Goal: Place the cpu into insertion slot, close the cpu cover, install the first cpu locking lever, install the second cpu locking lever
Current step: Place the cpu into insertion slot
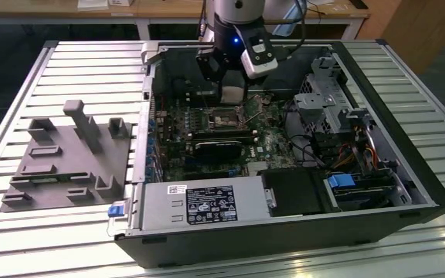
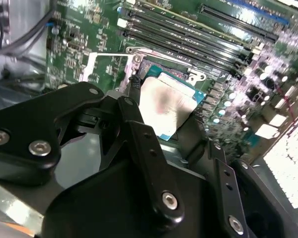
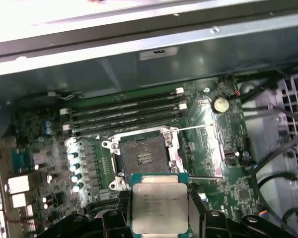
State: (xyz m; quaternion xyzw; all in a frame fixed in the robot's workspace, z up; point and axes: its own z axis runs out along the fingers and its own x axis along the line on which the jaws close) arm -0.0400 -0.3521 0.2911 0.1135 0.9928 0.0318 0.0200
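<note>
Nearest in the exterior view, a grey power supply box [image 1: 207,204] is noted along the near wall of the open computer case [image 1: 284,237]. The case is laid on a slatted counter [image 1: 91,63]. A grey moulded fixture [image 1: 68,156] rests on the counter at the exterior view's left, well apart from the work.

Mid-board, the insertion slot [image 3: 141,157] is seen bare, with its dark centre exposed inside the silver rim. A thin silver frame [image 3: 201,151] is noted just beside the slot and swung clear of it. It is taken to be the cpu cover, presumably left open so the slot can receive the chip. Whether it is frame or lever wire cannot be told for certain.

Over the board, the end effector [image 3: 159,201] is closed to the chip's width. The cpu [image 3: 156,210] is clamped by two opposite edges between the black fingers [image 3: 120,215]. The chip is held flat with its metal top turned toward the wrist, judged so that the underside is kept untouched and level. It is held off the board near the slot and is not seated.

Farther on lie the long black memory slots [image 3: 124,111].
</note>
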